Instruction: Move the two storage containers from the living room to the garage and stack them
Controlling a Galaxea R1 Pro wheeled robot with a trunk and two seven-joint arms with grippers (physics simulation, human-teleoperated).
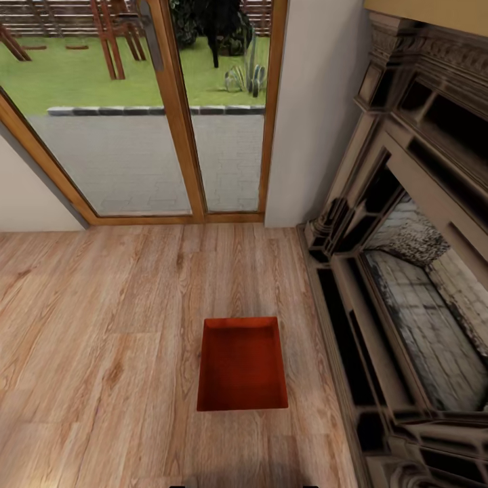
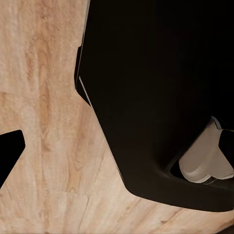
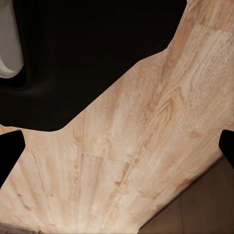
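Room: I'm looking down at the light wood plank floor (image 1: pixel 102 352) of the living room, from the head camera.
Storage container: I see one red-orange open-top bin (image 1: pixel 242 364) resting upright on the planks, near me and slightly right of centre, with nothing inside it.
Container's neighbours: it sits just left of the fireplace (image 1: pixel 407 291) base and does not touch it; a strip of bare planks lies between them.
Fireplace: a dark carved surround with a pale brick lining runs along the right side, from near to far.
Far side: a wood-framed glass door (image 1: pixel 169 115) stands beyond the planks, with grey paving and lawn outside; a white wall section (image 1: pixel 312 115) separates the door from the fireplace.
Left gripper: in the left wrist camera I see one dark fingertip (image 2: pixel 9 151) at the frame edge over the planks, next to a black body part of the robot (image 2: pixel 156 87); I cannot tell how the jaws stand.
Right gripper: in the right wrist camera two dark fingertips (image 3: pixel 9 151) sit at opposite edges, spread wide apart over bare planks, gripping nothing.
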